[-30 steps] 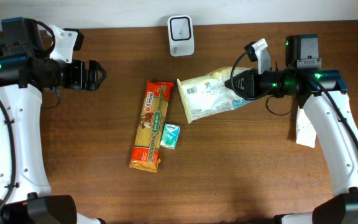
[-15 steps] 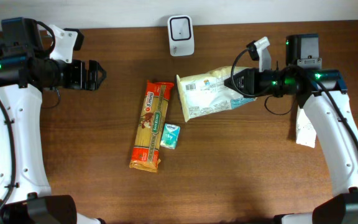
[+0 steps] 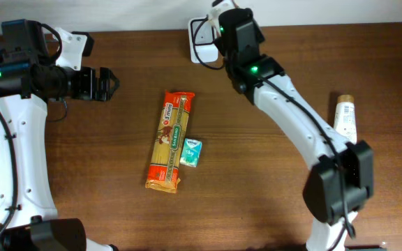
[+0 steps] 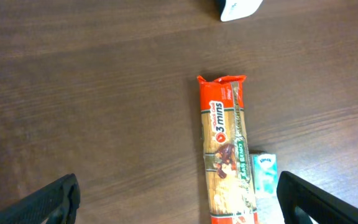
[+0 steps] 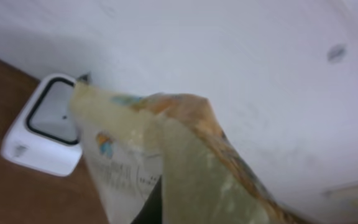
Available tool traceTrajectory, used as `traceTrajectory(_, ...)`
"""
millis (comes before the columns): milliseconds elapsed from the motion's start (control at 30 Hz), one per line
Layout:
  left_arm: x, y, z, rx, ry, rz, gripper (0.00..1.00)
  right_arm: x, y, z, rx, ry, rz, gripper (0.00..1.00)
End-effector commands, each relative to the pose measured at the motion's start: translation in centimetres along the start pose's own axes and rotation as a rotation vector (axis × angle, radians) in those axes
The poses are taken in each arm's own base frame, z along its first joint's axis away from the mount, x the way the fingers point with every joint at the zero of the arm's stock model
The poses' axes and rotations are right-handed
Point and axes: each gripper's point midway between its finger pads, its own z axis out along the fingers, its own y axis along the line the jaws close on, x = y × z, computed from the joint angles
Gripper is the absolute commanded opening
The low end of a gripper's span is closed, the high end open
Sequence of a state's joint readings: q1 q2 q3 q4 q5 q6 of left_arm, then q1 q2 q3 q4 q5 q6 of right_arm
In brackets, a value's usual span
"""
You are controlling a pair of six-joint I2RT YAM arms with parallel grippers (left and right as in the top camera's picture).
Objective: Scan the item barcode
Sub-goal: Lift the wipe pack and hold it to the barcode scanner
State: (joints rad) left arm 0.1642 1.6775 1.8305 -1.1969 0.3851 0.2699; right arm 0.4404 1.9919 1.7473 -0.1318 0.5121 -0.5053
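Your desk (image 3: 257, 209) is dark brown wood, with a white wall along its back edge. The right arm (image 3: 292, 118) stretches from the front right corner diagonally up to the middle of the back edge. The left arm (image 3: 19, 153) stands along the left edge with its wrist bent inward to the right.

The longest loose thing is the orange pasta packet (image 3: 171, 139), lying flat left of the desk's centre, its length running front to back.

The item you care about, a pale yellowish bag (image 5: 166, 155) with a printed label, is up at the middle of the back edge. In the right wrist view it fills the foreground, one corner raised just beside the white scanner (image 5: 42, 134), which sits against the wall. You cannot tell from here whether its barcode faces the scanner window. From overhead the arm hides the bag.

The right gripper (image 3: 220, 14) is clenched on that bag. The left gripper (image 3: 109, 84) is released, jaws spread wide, holding nothing.

A pale bottle (image 3: 345, 118) lies near the right edge. A small teal packet (image 3: 192, 152) lies just beside the pasta packet's right side.
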Motion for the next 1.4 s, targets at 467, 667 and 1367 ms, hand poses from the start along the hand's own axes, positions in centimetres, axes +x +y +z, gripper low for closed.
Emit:
traceTrajectory(467, -0.1, -0.1, 0.0, 0.010, -0.003, 0.014, 0.99, -3.2, 6.8, 7.3, 0.259, -0.395, -0.580, 0.04)
traceTrajectory(667, -0.1, -0.1, 0.0, 0.010, -0.003, 0.013, 0.99, -2.7, 7.3, 7.7, 0.257, -0.395, -0.584, 0.04)
traceTrajectory(1367, -0.1, -0.1, 0.0, 0.010, -0.003, 0.013, 0.99, -3.7, 6.3, 7.1, 0.307, -0.427, -0.626, 0.04)
